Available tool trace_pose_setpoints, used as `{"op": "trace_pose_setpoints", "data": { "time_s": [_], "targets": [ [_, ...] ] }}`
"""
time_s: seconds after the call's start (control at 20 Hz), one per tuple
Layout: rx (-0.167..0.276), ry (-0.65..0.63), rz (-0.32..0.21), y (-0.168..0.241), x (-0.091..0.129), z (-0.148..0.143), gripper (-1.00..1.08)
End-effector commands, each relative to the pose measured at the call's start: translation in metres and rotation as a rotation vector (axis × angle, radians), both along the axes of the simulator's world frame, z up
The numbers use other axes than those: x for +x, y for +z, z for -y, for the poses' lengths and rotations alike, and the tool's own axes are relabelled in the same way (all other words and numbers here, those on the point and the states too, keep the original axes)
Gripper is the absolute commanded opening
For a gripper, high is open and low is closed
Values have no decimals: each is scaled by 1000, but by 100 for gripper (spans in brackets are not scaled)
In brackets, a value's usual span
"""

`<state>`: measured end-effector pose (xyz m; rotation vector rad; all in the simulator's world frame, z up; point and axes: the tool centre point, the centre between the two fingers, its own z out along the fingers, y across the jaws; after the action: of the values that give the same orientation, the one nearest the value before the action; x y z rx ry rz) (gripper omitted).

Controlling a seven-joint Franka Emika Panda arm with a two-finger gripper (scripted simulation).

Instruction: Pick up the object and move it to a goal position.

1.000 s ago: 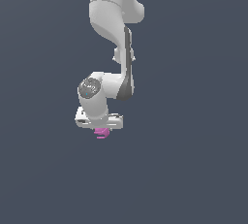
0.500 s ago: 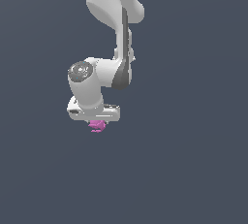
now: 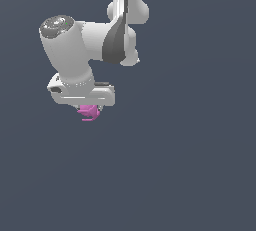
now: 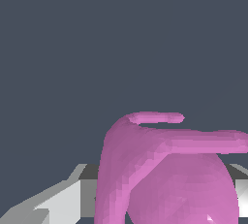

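Observation:
The object (image 3: pixel 89 112) is a small magenta-pink lumpy item with little protrusions. It hangs just under the white gripper (image 3: pixel 90 108) in the exterior view, held off the ground. The gripper is shut on it; the fingers are mostly hidden behind the hand and the object. In the wrist view the object (image 4: pixel 164 174) fills the near part of the picture, with thin pink protrusions sticking out, between the grey-white finger parts (image 4: pixel 63 203).
The white arm (image 3: pixel 115 35) rises from the gripper to the top of the exterior view. Around it only a plain dark grey-blue surface shows.
The arm has carried the object upward and toward the exterior view's left, and it looms larger now. The object stays held in the gripper.

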<state>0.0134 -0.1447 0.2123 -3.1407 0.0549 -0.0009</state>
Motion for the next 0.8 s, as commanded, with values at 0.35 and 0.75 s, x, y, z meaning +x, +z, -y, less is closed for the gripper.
{"op": "trace_pose_setpoints", "data": {
  "time_s": [0.35,0.75],
  "targets": [
    [0,0,0,104,-11,25,-100],
    [0,1,-1,154,-14,37,-100]
  ]
}}
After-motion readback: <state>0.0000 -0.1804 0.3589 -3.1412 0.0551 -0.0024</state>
